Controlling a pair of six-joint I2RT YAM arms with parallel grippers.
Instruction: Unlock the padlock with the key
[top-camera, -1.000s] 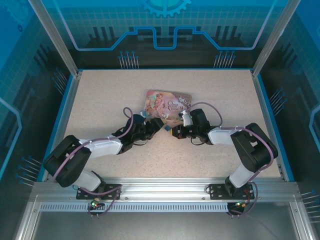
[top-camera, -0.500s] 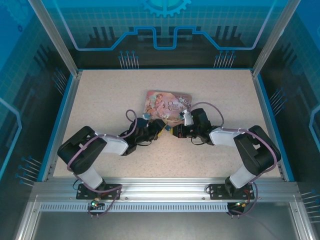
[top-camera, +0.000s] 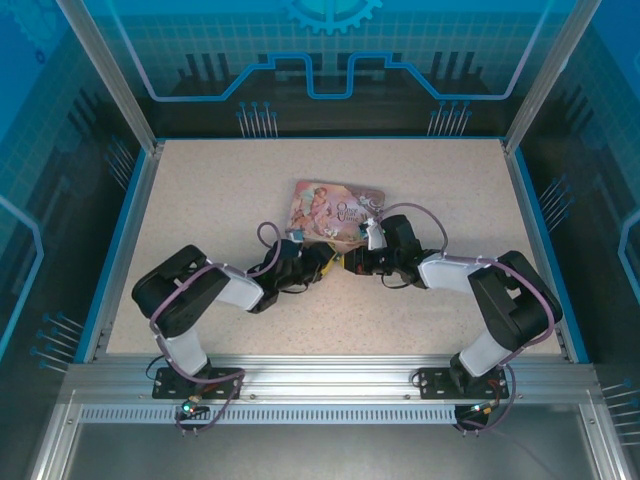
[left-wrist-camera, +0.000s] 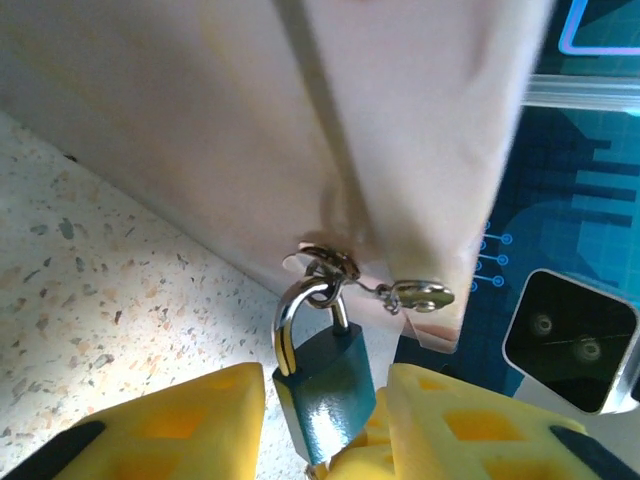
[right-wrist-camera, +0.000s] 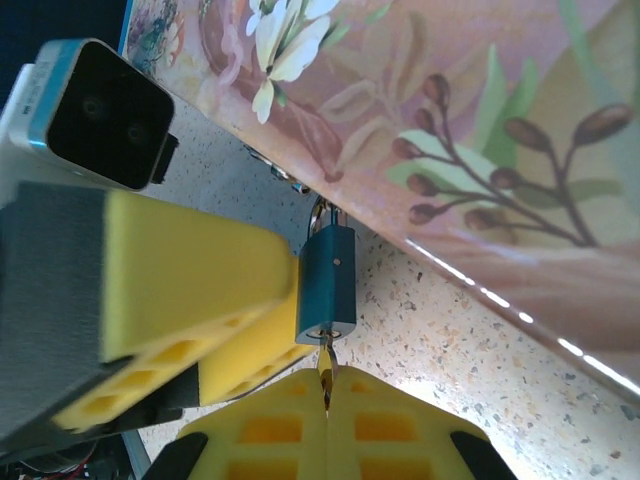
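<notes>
My right hand (right-wrist-camera: 326, 405) is pinched shut on the key (right-wrist-camera: 325, 368), its tip right at the bottom of the padlock (right-wrist-camera: 326, 280), in line with its long body. My left hand (left-wrist-camera: 322, 395) straddles that body, slightly open, as it hangs from the tin (right-wrist-camera: 470, 110).

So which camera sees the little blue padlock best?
The left wrist view: the padlock shows its blue front and silver loop, hooked on the tin's clasp. The right wrist view shows its narrow side, with the key underneath. From the top it's too tiny to make out.
</notes>
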